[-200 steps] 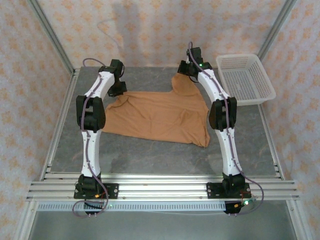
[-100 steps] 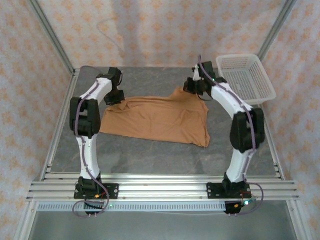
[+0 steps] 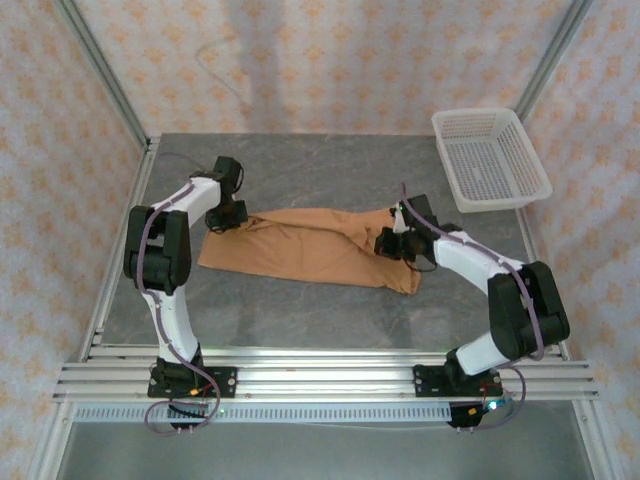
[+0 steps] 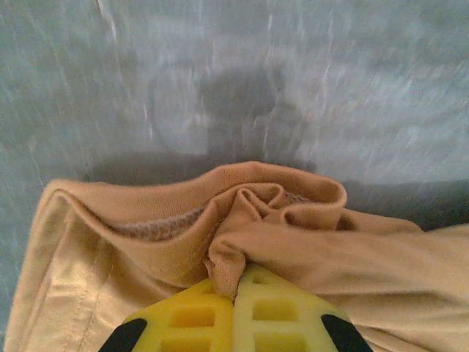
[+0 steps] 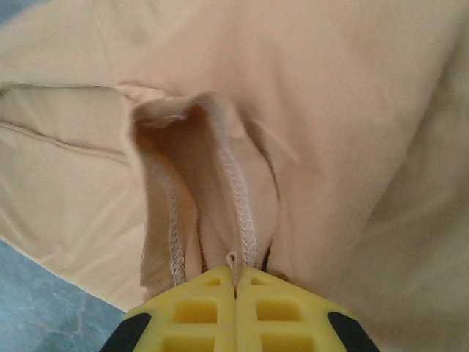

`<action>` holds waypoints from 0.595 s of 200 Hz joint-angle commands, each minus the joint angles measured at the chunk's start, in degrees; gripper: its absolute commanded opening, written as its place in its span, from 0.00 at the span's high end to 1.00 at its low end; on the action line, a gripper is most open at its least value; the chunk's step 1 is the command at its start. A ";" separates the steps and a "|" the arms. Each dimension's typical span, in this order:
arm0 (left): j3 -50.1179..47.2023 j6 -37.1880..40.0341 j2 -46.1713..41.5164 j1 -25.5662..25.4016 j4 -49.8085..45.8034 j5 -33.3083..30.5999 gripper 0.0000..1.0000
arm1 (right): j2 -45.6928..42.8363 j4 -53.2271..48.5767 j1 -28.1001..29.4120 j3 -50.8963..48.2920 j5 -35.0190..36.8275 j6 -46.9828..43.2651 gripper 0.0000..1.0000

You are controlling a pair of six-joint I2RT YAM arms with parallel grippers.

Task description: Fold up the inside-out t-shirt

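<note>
- My left tool (image 4: 234,290) is pinched shut on an edge of the inside-out t-shirt (image 4: 293,249).
- My right tool (image 5: 234,286) pinches a seam of it too.
- It lies across the middle of the worktop (image 3: 330,170), folded once, I think. More folds are left.

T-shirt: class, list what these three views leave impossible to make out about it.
1. Top external: any labels on the t-shirt are too small to tell; the right arm covers cloth at its right end.
2. Left wrist: how much cloth the left pincer holds is hidden inside its grip; the table is blurred.
3. Right wrist: the shirt's outline is cut off by the frame edges; the right pincer hides the pinched end.
</note>
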 commanded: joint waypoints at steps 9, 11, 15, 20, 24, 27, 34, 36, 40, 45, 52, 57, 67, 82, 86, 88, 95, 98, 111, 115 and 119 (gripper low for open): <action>-4.50 -1.88 -6.72 -0.76 2.32 -5.27 0.63 | -2.35 3.77 0.52 -3.91 1.46 2.03 0.64; -4.67 -2.00 -7.05 -0.76 2.32 -5.50 0.61 | -2.55 3.38 0.51 -3.73 1.79 1.95 0.63; -4.81 -1.98 -7.65 -0.76 2.14 -6.07 0.57 | -2.88 2.75 0.54 -3.52 2.12 1.89 0.61; -4.69 -1.99 -8.45 -0.76 1.70 -6.78 0.52 | -3.36 2.19 0.50 -3.18 2.52 1.71 0.59; -4.46 -2.06 -9.16 -0.75 1.23 -7.32 0.49 | -3.84 1.92 0.49 -2.82 2.96 1.73 0.58; -4.16 -2.13 -9.68 -0.76 0.88 -7.64 0.46 | -4.18 1.68 0.51 -2.58 3.20 1.76 0.57; -3.32 -2.20 -10.75 -0.76 0.09 -8.13 0.42 | -5.23 1.35 0.54 -1.92 3.81 2.01 0.56; -3.05 -2.23 -11.00 -0.65 -0.08 -8.15 0.42 | -5.53 1.36 0.55 -1.71 3.90 2.06 0.56; -2.42 -2.20 -11.49 -0.65 -0.61 -8.24 0.42 | -6.05 1.42 0.47 -1.37 3.98 2.24 0.56; -1.55 -2.30 -11.97 -0.67 -1.16 -8.14 0.41 | -6.67 1.78 0.51 -0.99 4.13 2.65 0.55; -0.05 -2.41 -12.22 -0.59 -1.89 -7.65 0.41 | -7.25 2.52 0.53 -0.45 4.57 3.24 0.55; 1.10 -2.45 -12.02 -0.43 -2.42 -6.86 0.41 | -7.46 3.06 0.48 -0.05 4.87 3.51 0.54; 3.36 -2.68 -10.98 0.06 -3.09 -4.40 0.41 | -7.32 4.17 0.52 0.90 5.47 3.92 0.54; 6.51 -3.33 -8.15 0.88 -3.49 -0.18 0.42 | -5.36 5.74 0.53 2.66 6.33 4.48 0.54; 7.36 -3.46 -7.16 1.06 -3.80 0.62 0.42 | -4.41 5.83 0.52 3.39 6.07 4.48 0.54; 7.97 -3.45 -6.67 1.08 -4.04 0.98 0.42 | -4.11 5.84 0.54 3.79 5.96 4.48 0.54; 9.83 -3.47 -4.73 1.17 -5.15 2.16 0.43 | -2.27 5.67 0.51 5.38 5.32 4.48 0.55; 10.58 -3.31 -3.94 1.17 -5.56 2.63 0.43 | -1.48 5.60 0.54 6.01 4.90 4.52 0.54; 13.13 -3.04 -0.05 1.26 -7.19 4.49 0.44 | 1.25 6.00 0.55 8.41 3.23 5.12 0.54; 13.96 -2.99 0.85 1.26 -7.75 4.72 0.44 | 2.02 6.12 0.66 9.03 2.84 5.27 0.54; 14.51 -3.00 1.57 1.34 -8.24 4.85 0.44 | 2.71 6.19 0.77 9.62 2.62 5.35 0.54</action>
